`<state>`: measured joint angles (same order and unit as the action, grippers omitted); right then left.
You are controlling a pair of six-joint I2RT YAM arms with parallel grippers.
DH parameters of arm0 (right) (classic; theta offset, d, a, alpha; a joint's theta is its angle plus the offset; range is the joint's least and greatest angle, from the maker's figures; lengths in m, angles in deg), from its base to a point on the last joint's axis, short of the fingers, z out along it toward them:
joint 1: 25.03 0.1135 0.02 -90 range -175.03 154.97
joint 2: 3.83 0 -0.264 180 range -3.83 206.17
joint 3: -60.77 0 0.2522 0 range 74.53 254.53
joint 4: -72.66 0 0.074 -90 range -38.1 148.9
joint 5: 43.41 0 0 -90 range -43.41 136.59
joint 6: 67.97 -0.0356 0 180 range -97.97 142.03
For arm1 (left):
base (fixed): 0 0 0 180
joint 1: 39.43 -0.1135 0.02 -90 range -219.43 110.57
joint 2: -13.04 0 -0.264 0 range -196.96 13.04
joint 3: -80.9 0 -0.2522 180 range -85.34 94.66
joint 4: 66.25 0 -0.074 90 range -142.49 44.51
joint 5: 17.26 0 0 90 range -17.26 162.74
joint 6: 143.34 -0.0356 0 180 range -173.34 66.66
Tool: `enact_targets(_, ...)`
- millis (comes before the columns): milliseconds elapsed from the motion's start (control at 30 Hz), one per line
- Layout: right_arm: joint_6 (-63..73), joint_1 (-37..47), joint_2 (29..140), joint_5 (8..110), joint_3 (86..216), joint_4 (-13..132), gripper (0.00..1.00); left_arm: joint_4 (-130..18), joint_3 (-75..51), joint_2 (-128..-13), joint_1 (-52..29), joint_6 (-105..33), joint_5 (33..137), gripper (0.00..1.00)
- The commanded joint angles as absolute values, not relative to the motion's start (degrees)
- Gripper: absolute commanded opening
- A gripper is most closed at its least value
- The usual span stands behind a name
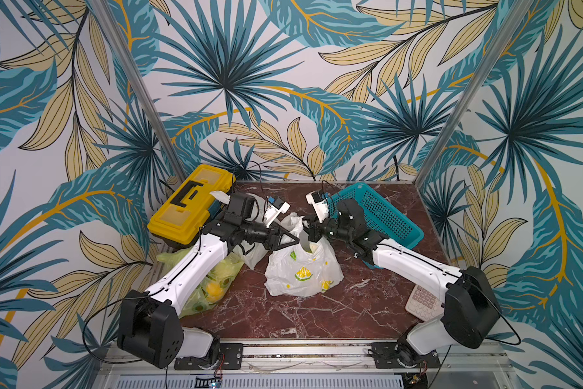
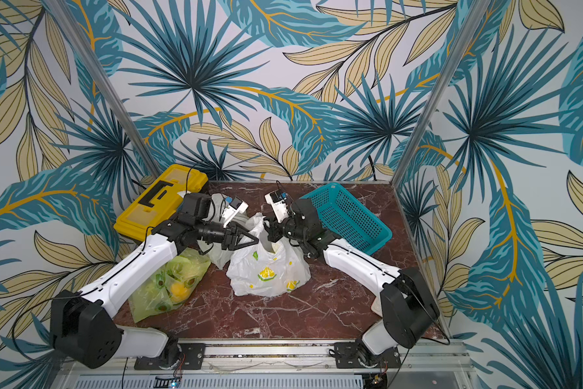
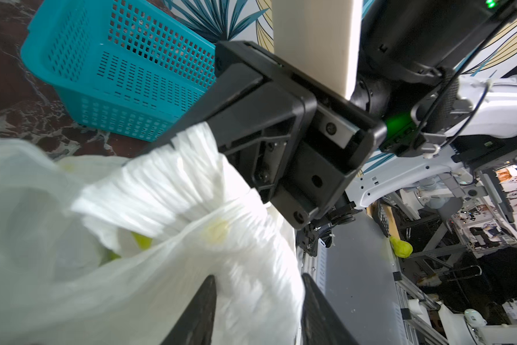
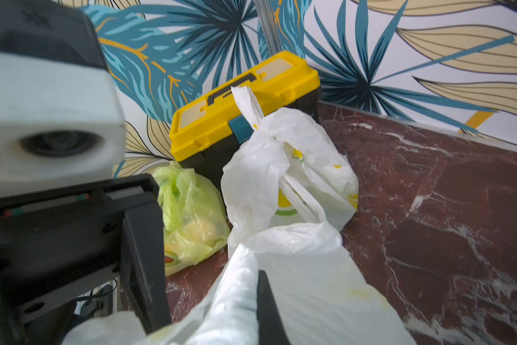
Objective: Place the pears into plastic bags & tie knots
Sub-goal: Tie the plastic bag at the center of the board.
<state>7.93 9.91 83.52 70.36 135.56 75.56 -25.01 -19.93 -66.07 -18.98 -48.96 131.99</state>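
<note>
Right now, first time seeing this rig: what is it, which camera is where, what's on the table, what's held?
It is two robot arms, left arm and right arm, each ending in a two-finger gripper. Both top views look down from one overhead camera pair, and each wrist view rides on an arm. On the marble table are a yellow toolbox, teal basket, calculator, lime-green bag with pears showing through, a white bag by the toolbox, and a central lemon-print bag. The right gripper is shut on that bag's bunched handle. The left gripper has its jaws apart at its mouth.
</note>
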Motion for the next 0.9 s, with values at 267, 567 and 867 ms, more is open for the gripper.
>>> enact_targets(267, 3.06, 10.30, 84.98, 76.13, 126.32, 100.02, 0.00, -28.32, -17.72, -63.29, -17.95, -44.14, 131.94, 0.46)
enact_targets(567, 2.16, 10.30, 87.42, 78.69, 126.45, 106.71, 0.00, -28.92, -20.78, -55.71, -26.37, -42.59, 128.48, 0.45)
enact_targets(867, 0.10, 10.26, 86.70, 78.48, 126.47, 107.23, 0.00, -44.78, -27.92, -61.42, -23.69, -39.02, 124.40, 0.44)
